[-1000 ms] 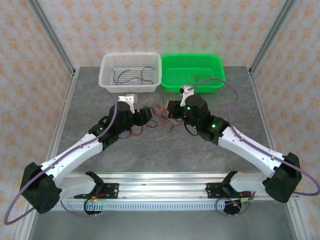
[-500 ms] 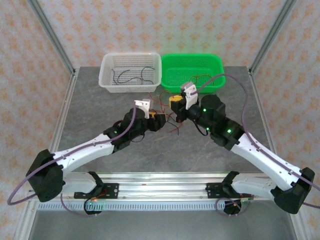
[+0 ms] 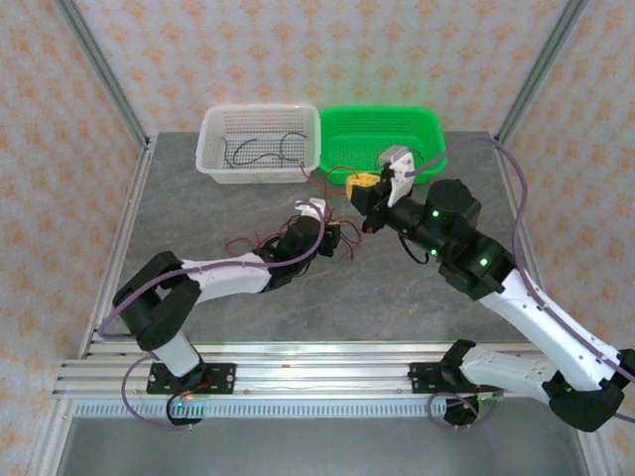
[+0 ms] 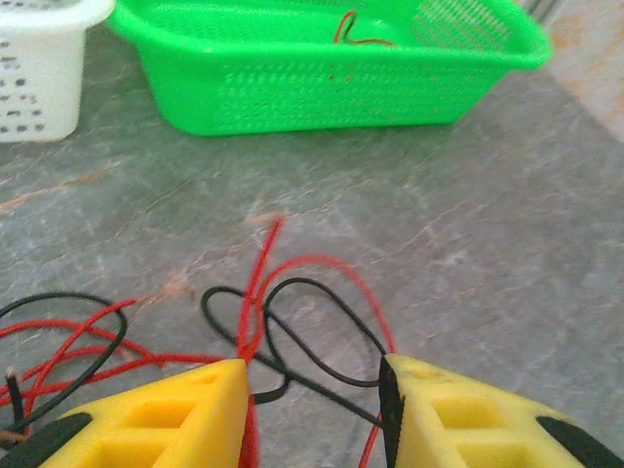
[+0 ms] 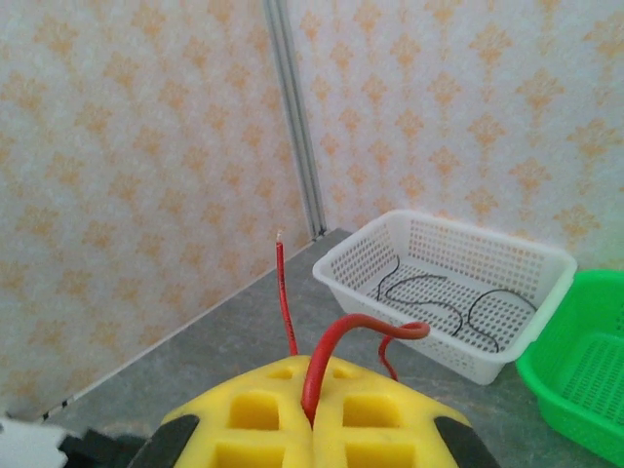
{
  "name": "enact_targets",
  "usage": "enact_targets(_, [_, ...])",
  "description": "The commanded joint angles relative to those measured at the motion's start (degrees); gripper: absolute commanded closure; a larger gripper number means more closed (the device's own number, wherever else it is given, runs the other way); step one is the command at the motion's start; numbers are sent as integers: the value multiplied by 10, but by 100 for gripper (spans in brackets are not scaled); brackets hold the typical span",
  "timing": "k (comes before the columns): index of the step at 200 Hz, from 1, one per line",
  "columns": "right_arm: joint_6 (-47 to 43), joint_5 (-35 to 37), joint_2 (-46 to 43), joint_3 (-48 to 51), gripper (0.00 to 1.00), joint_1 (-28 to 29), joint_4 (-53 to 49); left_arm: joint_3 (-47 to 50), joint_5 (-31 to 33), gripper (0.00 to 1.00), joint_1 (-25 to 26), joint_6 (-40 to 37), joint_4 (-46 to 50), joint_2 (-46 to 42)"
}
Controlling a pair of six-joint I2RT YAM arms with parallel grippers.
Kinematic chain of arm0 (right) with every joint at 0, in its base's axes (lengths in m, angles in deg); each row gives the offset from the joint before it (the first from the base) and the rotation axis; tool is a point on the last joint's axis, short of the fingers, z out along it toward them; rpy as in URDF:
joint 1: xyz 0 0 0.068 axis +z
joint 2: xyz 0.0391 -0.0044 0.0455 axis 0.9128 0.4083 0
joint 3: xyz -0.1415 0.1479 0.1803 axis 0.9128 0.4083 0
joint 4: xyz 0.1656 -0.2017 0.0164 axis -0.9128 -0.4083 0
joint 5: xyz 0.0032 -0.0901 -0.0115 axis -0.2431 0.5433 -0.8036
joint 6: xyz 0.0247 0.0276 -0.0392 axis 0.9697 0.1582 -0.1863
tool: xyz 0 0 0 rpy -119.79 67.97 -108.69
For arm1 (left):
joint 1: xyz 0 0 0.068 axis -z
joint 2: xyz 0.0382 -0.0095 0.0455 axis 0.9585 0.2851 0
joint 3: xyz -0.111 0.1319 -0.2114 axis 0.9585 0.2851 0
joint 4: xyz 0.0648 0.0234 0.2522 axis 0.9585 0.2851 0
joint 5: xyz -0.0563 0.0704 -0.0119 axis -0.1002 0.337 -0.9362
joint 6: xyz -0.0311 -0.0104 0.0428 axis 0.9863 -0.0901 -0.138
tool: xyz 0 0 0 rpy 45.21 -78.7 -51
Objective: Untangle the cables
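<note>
A tangle of thin red and black cables (image 3: 344, 248) lies on the grey table in front of the baskets. My left gripper (image 3: 334, 236) sits low at the tangle. In the left wrist view it (image 4: 312, 382) is open, with a black loop (image 4: 327, 336) and a red strand (image 4: 259, 292) lying on the table between its yellow fingers. My right gripper (image 3: 363, 185) is raised above the table near the green basket. In the right wrist view it (image 5: 314, 385) is shut on a red cable (image 5: 341, 333) that curls up out of the fingertips.
A white basket (image 3: 256, 177) at the back holds black cables (image 3: 260, 151). Beside it on the right, a green basket (image 3: 342, 124) holds a red cable (image 4: 357, 29). Loose red strands (image 3: 250, 241) trail left along the left arm. Frame posts stand at the corners.
My right gripper has risen and moved back toward the green basket with a red cable in it. My left arm has stretched forward and right, bringing its gripper to the tangle.
</note>
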Motion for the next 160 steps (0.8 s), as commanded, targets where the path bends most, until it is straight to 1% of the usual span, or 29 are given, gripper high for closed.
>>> enact_targets(1, [15,57,-14,-55,100,-3,-11,16,45,59,1,10,-34,16])
enact_targets(37, [22,159,9,-130,100,-12,-32,75,49,60,1,36,-60,19])
enact_targets(56, [20,182,28,-167,100,-29,-35,102,47,59,1,46,-68,15])
enact_targets(79, [17,173,56,-202,100,-59,-27,131,43,56,1,56,-81,1])
enact_targets(109, [14,156,102,-245,100,-107,-14,153,33,48,1,62,-86,-25])
enact_targets(115, [16,149,123,-254,100,-120,-11,157,29,46,1,62,-85,-33])
enact_targets(147, [36,105,192,-289,100,-191,3,169,8,36,2,62,-73,-96])
enact_targets(160, [42,87,222,-301,100,-214,10,169,4,33,2,59,-56,-128])
